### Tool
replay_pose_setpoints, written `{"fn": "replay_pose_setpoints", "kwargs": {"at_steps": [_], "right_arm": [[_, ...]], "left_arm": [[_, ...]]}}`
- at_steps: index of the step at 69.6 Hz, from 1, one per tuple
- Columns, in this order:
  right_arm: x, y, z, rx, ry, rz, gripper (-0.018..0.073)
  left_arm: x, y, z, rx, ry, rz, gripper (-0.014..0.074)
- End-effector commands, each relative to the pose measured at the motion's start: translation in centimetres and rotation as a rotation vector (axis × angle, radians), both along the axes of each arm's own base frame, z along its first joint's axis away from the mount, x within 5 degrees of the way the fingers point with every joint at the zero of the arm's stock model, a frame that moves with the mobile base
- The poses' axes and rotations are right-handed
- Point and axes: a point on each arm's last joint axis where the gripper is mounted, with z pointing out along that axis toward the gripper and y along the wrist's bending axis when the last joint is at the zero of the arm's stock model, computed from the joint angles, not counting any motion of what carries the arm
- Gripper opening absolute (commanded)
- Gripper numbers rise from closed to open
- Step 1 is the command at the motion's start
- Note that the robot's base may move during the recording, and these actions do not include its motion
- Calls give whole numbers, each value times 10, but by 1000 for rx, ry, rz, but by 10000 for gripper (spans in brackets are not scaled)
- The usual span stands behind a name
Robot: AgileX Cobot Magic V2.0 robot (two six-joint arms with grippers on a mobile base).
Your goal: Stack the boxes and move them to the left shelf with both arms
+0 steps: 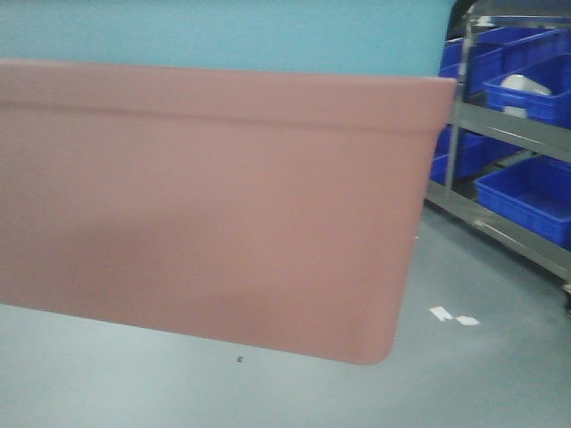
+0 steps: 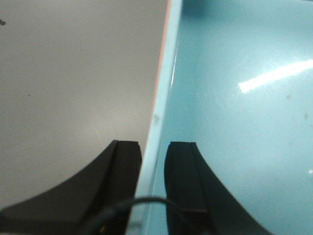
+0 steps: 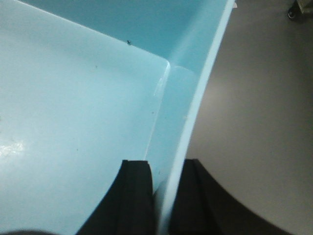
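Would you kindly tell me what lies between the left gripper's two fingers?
The blue box wall, with the pink box edge outside it; the left wrist view shows this.

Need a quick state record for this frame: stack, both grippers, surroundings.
stack: blue tub nested inside pink tub
support: held up, clear of the grey floor
left gripper: fingers astride the stack's rim, clamped
right gripper: same, on the opposite rim
background: steel rack holding dark blue crates, right side of the front view
placed on a shelf: not yet
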Motion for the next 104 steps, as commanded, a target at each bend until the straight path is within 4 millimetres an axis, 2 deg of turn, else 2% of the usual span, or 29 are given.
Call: {"fn": "replay_pose_setpoints", "kwargs": {"at_steps": [1, 104], "right_arm": [[0, 24, 35, 244, -196, 190, 58], [0, 24, 35, 243, -196, 190, 58]], "left_arm": [[-14, -28, 41, -305, -150, -146, -12], [-14, -28, 41, -305, -150, -146, -12]]}}
